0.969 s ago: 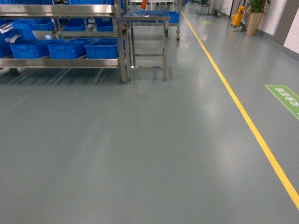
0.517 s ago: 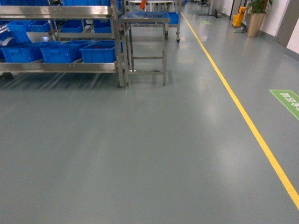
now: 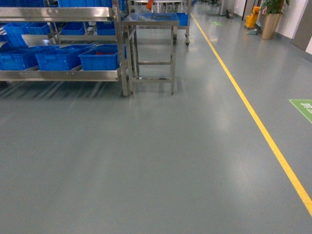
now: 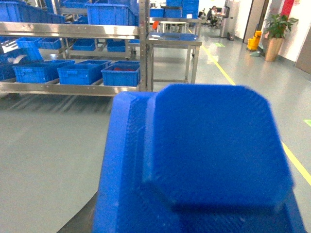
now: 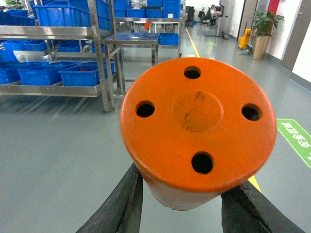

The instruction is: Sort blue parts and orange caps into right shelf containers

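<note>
Left gripper: most likely holding blue part (image 4: 214, 150). Right gripper (image 5: 182, 201) clamped on orange cap (image 5: 197, 128). Bins (image 3: 100, 57) on shelf (image 3: 58, 74) lower tier, ahead-left across open floor (image 3: 156, 161) — left arm nearer.

A glossy grey floor (image 3: 146, 161) carries a yellow line (image 3: 258, 124) and a green floor marking (image 3: 303, 108), with a small steel table (image 3: 151, 19) and a potted plant (image 3: 271, 17) beyond.
</note>
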